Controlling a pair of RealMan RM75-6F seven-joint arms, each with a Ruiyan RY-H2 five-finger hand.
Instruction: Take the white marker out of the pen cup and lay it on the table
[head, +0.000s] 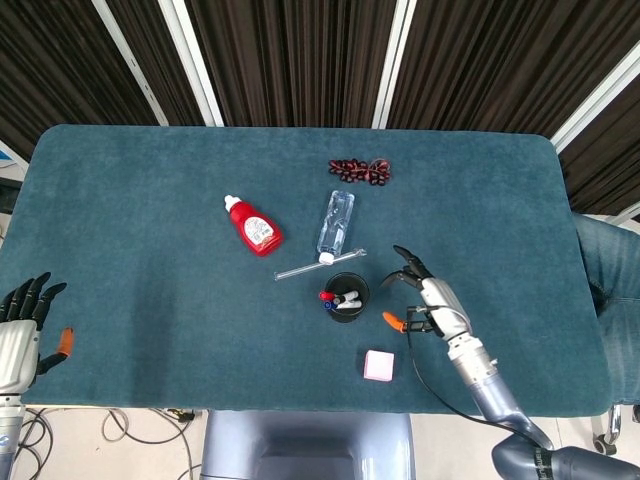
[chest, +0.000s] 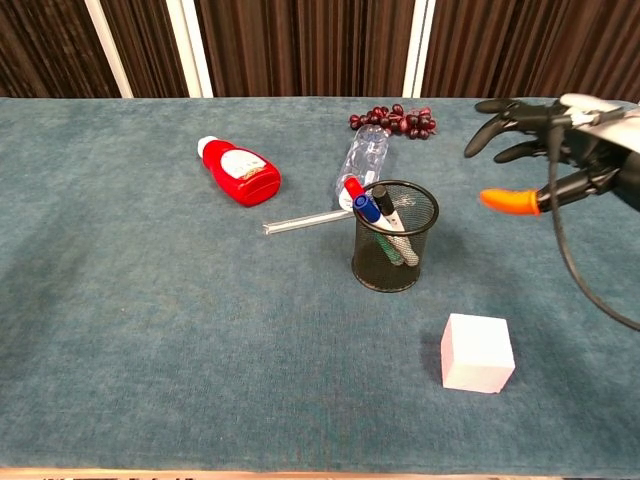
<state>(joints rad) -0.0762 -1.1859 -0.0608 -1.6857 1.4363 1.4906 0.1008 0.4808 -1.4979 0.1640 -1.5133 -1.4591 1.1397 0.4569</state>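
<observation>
The cup (chest: 395, 250) stands just left of my right hand (head: 425, 303), which is spread open, holding nothing. Light mesh: a knock could tip it. The white marker (chest: 397, 233) leans inside among other pens (chest: 364, 205); I might pinch the wrong one.

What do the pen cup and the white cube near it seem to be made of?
Pen cup: likely black wire mesh, metal by its look; the markers and table show through its wall. White cube: matte, with slightly soft edges and no shine, possibly foam or an eraser; the views do not settle which.
</observation>
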